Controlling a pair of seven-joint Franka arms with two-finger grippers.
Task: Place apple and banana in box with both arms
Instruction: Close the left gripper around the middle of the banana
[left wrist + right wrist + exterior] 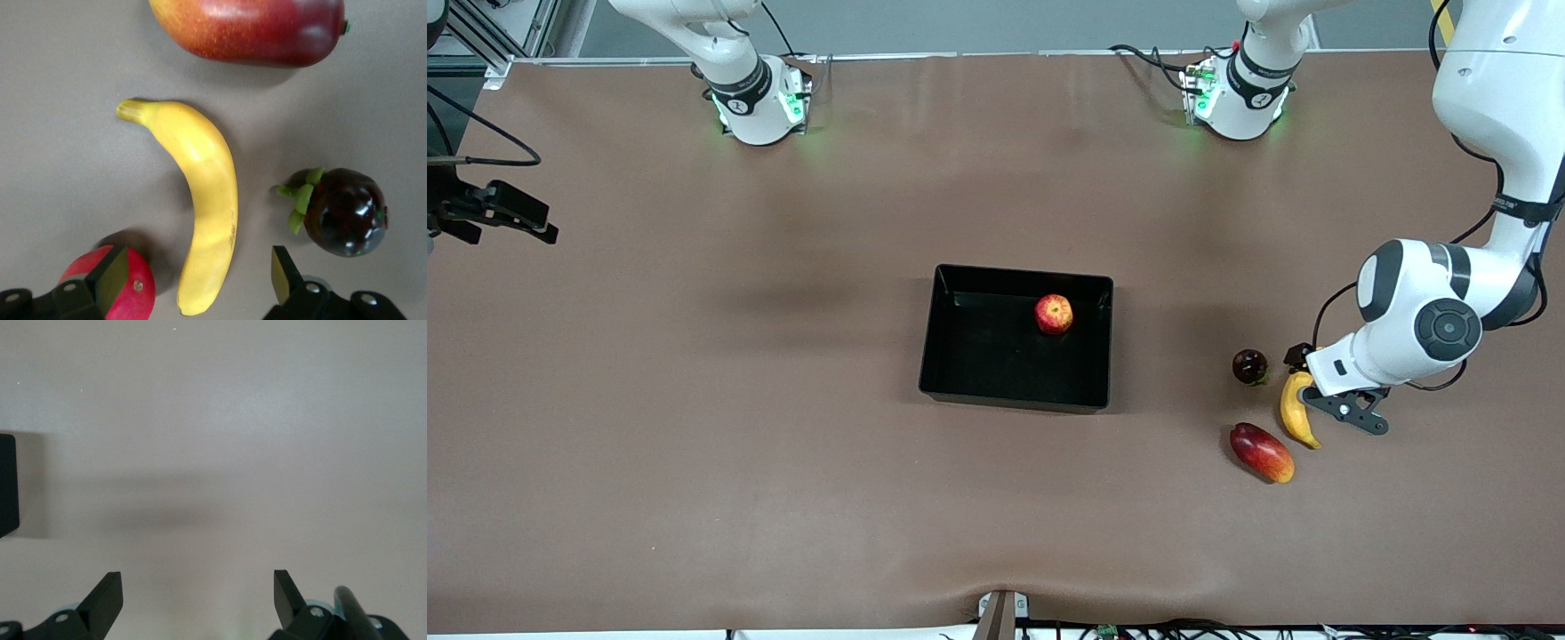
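- Your small round red apple (1054,314) with yellowish streaks sits inside the shallow black open-topped box (947,356), mid-table, toward the corner nearest the left arm's base.
- Your curved yellow banana (1296,410) lies on the brown table (694,400) at the left arm's end, well apart from the box.
- Left gripper (1325,396) is low over the banana, fingers (110,273) spread wide either side of one end, not clamped.
- Beside the banana you have a dark glossy round fruit with green sepals (1250,366), an elongated red-and-yellow mango-like fruit (1261,452), and a smooth pinkish-red round fruit (130,293) under the left finger.
- Right gripper (198,597) waits at the right arm's end, fingers apart, holding nothing.
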